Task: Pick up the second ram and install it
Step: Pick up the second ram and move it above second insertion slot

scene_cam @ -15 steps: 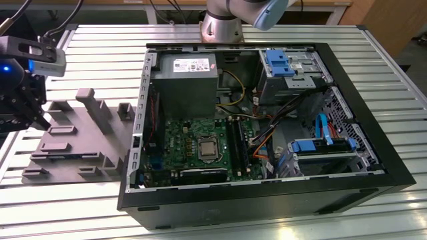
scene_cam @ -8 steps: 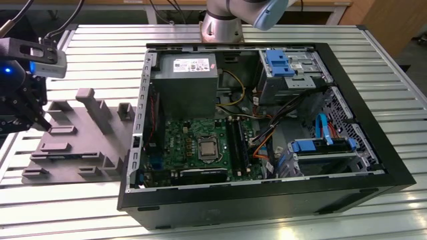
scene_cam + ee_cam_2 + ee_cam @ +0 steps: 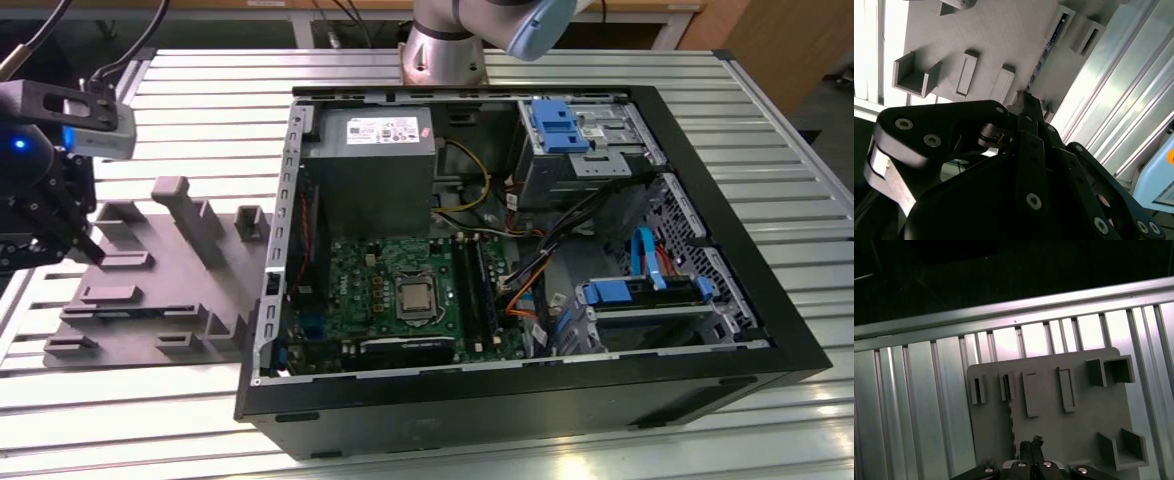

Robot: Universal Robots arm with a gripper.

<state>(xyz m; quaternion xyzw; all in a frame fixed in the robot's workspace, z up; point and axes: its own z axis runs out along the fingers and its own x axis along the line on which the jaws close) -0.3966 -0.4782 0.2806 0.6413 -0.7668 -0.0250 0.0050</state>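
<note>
The second ram (image 3: 1010, 420), a thin dark strip seen edge-on, stands in a matte grey blocky holder board (image 3: 1064, 440), just beside the tips of the hand (image 3: 1033, 447). The hand's black fingers are drawn together, and I cannot tell whether they touch the ram. The board lies on a ribbed aluminium tabletop (image 3: 919, 405).

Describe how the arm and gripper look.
The arm is a silver-grey tube with a pale blue joint cap. The gripper is black, built of flat links dotted with silver screw heads. A grey camera block, a blue light and black cables sit beside it.
</note>
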